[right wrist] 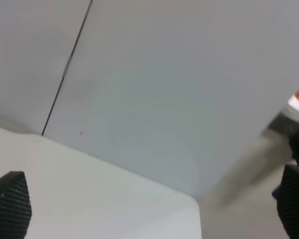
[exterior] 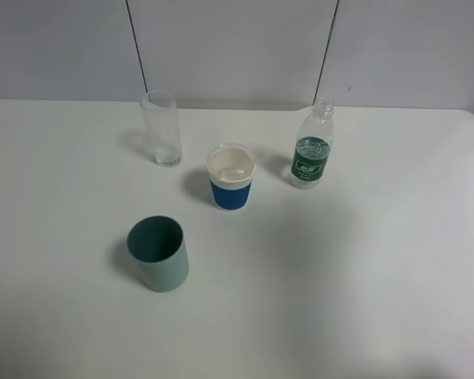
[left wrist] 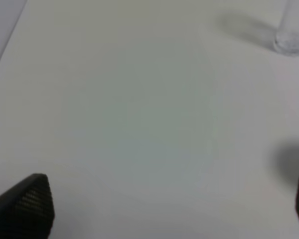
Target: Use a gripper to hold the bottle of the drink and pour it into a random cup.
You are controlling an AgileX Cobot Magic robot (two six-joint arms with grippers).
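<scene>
On the white table [exterior: 395, 260] in the exterior high view, the teal-green plastic cup [exterior: 158, 253] stands nearest, at about 7 o'clock from the table's middle. Beyond it, near the middle, sits the cup [exterior: 231, 177], white with a blue sleeve, upright and open. At 2 o'clock from that cup, near it but apart, stands the bottle of the drink [exterior: 311, 147], upright, uncapped, green label. At 10 o'clock from the cup stands the tall clear glass [exterior: 161, 128].

Neither arm appears in that view. The left gripper [left wrist: 164, 209] hangs spread wide over bare table; the right gripper [right wrist: 154, 209] is likewise wide apart, holding nothing, facing the wall [right wrist: 164, 84].
</scene>
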